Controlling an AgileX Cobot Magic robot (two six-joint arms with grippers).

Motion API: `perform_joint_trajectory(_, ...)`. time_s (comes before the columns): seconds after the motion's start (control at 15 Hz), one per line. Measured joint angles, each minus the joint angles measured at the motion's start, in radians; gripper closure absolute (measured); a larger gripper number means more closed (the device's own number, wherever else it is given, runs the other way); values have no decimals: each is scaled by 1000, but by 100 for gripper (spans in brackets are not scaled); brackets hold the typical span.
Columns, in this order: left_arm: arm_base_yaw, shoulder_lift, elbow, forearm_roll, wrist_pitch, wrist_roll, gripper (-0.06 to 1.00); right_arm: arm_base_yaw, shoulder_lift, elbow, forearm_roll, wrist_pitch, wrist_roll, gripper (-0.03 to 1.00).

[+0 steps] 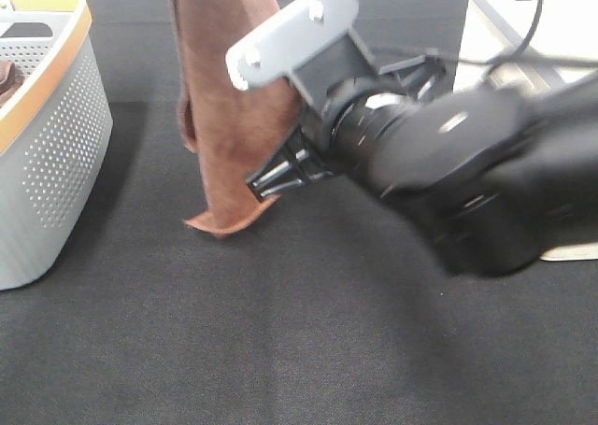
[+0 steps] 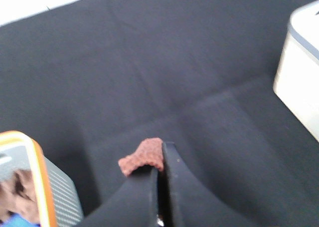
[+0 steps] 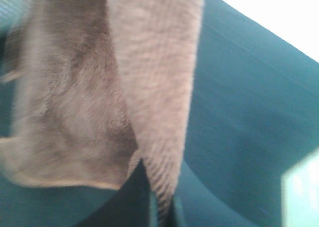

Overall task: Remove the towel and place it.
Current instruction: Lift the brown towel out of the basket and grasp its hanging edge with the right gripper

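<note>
R gripper (image 3: 162,209) is closed on a fold of the towel (image 3: 99,87), fabric pinched btwn its dark fingers (image 3: 142,202). Rest of the towel hangs loose, pale hem along one edge, pic blurry. Dark table cover (image 3: 234,112) behind, plus a pale thing (image 3: 301,197) too blurred to name.

A dark cloth-covered table (image 1: 308,350) bears a white perforated basket (image 1: 56,154).

You have a fuzzy, matt cloth towel (image 1: 215,126); dark matt woven table cover (image 1: 299,350); smooth perforated plastic basket (image 1: 56,154), left.
</note>
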Motion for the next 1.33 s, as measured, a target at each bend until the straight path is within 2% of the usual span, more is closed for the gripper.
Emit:
perform_joint_trajectory(0.2,0,10,0,29,-16,0,94,0,-103,0,87,127,-135,97)
perform_joint_trajectory(0.33,0,31,0,33,-16,0,94,0,-157,0,205,231,-292,97)
perform_joint_trajectory(0.4,0,35,0,24,-16,0,94,0,-161,0,248,263,-333,97)
perform_joint_trajectory(0.53,0,35,0,2,-16,0,94,0,-152,0,268,289,-356,97)
perform_joint_trajectory(0.67,0,23,0,-66,-16,0,94,0,-97,0,261,310,-363,97)
perform_joint_trajectory(0.8,0,-2,0,-152,0,0,94,0,12,0,180,237,-301,95)
perform_joint_trajectory(0.87,0,-9,0,-175,24,0,94,0,45,0,148,188,-235,90)
perform_joint_trajectory(1.0,0,-16,0,-182,69,0,94,0,74,0,100,129,-118,69)
perform_joint_trajectory(1.13,0,-18,0,-181,110,0,94,0,79,0,46,98,-5,35)
perform_joint_trajectory(1.2,0,-18,0,-181,123,0,94,0,79,0,37,87,24,24)
perform_joint_trajectory(1.33,0,-18,0,-181,125,0,94,0,68,0,34,81,38,18)
